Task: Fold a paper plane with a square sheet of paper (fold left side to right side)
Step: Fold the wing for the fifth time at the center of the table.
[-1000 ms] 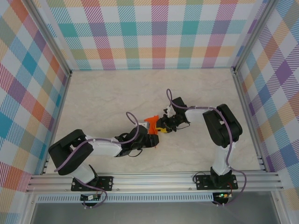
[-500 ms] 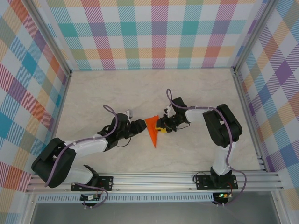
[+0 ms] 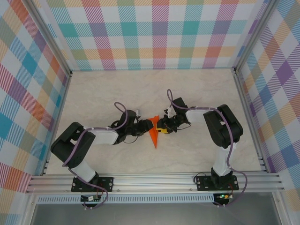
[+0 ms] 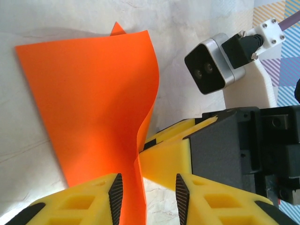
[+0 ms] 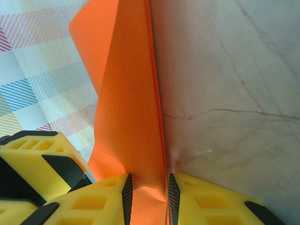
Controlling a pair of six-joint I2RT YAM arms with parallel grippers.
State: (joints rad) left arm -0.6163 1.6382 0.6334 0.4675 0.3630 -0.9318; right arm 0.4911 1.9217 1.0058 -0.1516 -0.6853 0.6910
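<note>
Thin orange paper (image 3: pixel 153 134), folded to a narrow point, lies on the marbled table (image 3: pixel 108 93); right gripper (image 5: pixel 147 183) stands part-open at its creased edge, left gripper (image 4: pixel 148 185) stands apart astride its curling flap

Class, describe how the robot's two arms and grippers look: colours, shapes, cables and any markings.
The left arm and right arm are built of chunky black and white segments, each trailed by a looping purple cable. The left gripper and right gripper have blocky yellow fingers with moulded pockets and ribbed black pads. A grey two-lens camera sits on a white bracket.
</note>
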